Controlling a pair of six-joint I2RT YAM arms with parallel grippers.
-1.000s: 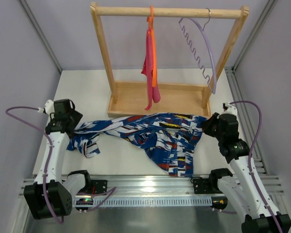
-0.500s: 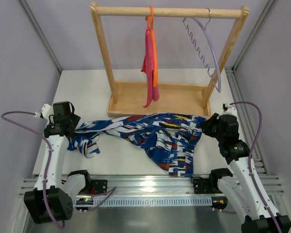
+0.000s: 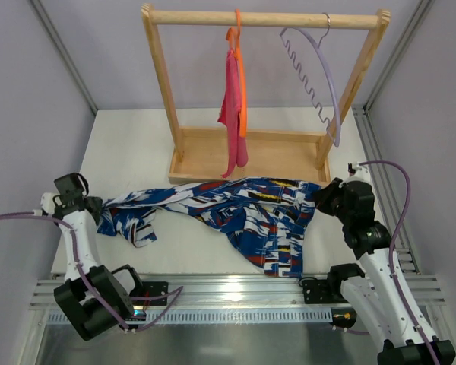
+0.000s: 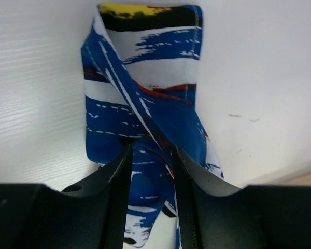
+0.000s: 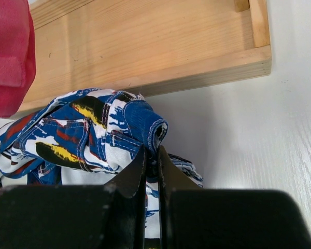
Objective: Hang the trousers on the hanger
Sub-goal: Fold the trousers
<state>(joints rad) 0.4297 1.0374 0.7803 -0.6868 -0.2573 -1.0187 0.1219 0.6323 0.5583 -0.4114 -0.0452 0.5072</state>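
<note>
Top external view gives you one pair of trousers (image 3: 235, 217) on the table (image 3: 137, 137), long axis running from its left edge toward its right edge, just in front of the wooden rack (image 3: 266, 17), with a wider flap spilling toward the near edge. Your left gripper (image 4: 147, 153) is part open just over the twisted left end. Your right gripper (image 5: 151, 153) pinches a folded hem at the right end. Two hangers hang on the rack's top bar: the lilac hanger (image 3: 333, 99) by the right post, and an orange hanger (image 3: 242, 68) carrying pink cloth (image 3: 232, 106) mid-bar.
</note>
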